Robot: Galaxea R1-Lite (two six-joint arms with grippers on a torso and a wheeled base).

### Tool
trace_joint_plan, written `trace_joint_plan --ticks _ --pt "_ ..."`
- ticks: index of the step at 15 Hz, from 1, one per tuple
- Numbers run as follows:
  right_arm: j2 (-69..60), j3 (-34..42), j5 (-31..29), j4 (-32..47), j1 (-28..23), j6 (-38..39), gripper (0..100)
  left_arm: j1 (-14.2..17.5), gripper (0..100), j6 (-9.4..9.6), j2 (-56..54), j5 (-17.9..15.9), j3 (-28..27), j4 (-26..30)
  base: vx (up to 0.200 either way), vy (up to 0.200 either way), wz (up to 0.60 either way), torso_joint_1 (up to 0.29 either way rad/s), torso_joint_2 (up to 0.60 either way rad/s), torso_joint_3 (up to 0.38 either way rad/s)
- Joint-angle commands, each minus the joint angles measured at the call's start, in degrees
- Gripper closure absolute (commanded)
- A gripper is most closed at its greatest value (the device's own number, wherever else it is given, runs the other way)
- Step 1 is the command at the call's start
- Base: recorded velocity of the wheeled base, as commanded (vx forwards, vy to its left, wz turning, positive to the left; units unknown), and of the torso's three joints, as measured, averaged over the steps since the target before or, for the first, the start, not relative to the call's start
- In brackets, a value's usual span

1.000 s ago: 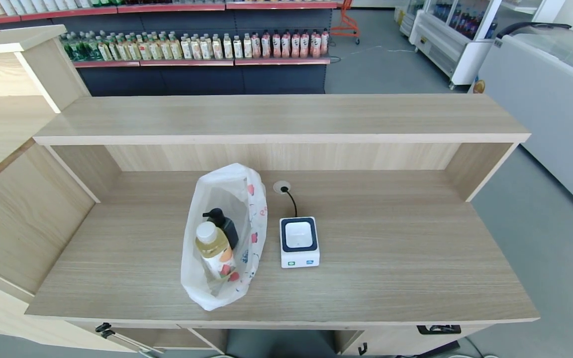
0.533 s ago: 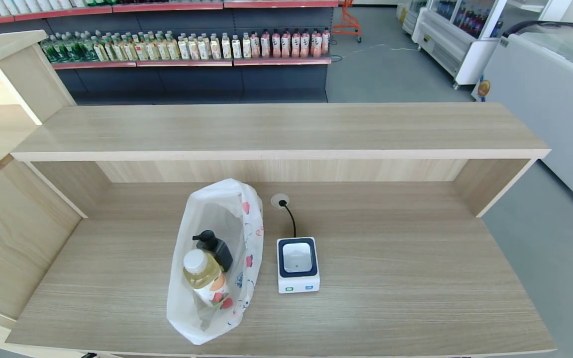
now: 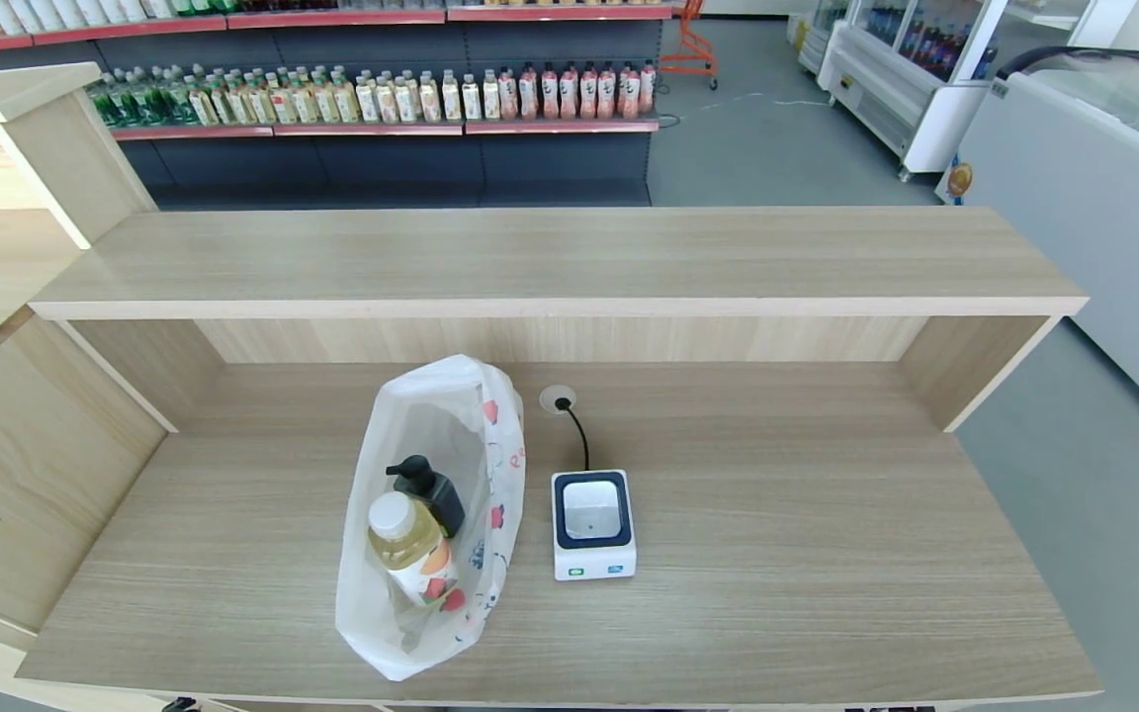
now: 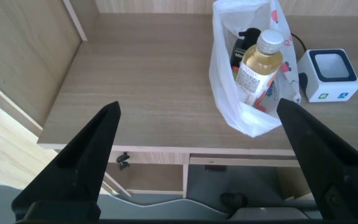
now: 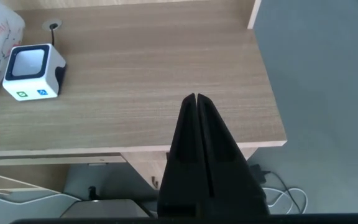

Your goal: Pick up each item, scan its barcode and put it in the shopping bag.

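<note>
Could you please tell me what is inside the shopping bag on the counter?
The shopping bag holds a white-capped drink bottle and, behind it, a black pump bottle. The drink bottle covers the pump bottle's lower body, and the bag's folds hide anything at the bottom.

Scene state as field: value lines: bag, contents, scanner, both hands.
bag: white shopping bag, open, on the counter, left of the scanner
in bag: drink bottle with white cap; black pump bottle
scanner: white box, cabled, nothing on it
left hand: open, empty
right hand: shut, empty
</note>
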Motion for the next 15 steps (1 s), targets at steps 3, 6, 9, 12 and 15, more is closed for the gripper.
trace_joint_plan --ticks 3,6,9,12,15 --pt "0.11 0.01 0.01 -0.01 0.0 -0.02 100 0.02 0 -0.01 -0.02 0.01 0.01 0.02 0.0 0.0 0.0 0.0 0.0 0.0" --pt "0.11 0.01 0.01 -0.01 0.0 -0.02 100 0.02 0 -0.01 -0.02 0.01 0.01 0.02 0.0 0.0 0.0 0.0 0.0 0.0" --pt "0.11 0.01 0.01 -0.01 0.0 -0.02 100 0.02 0 -0.01 -0.02 0.01 0.01 0.02 0.0 0.0 0.0 0.0 0.0 0.0" --pt "0.11 0.01 0.01 -0.01 0.0 -0.02 100 0.02 0 -0.01 -0.02 0.01 0.01 0.02 0.0 0.0 0.0 0.0 0.0 0.0" --pt "0.11 0.01 0.01 -0.01 0.0 -0.02 100 0.02 0 -0.01 -0.02 0.01 0.01 0.02 0.0 0.0 0.0 0.0 0.0 0.0"
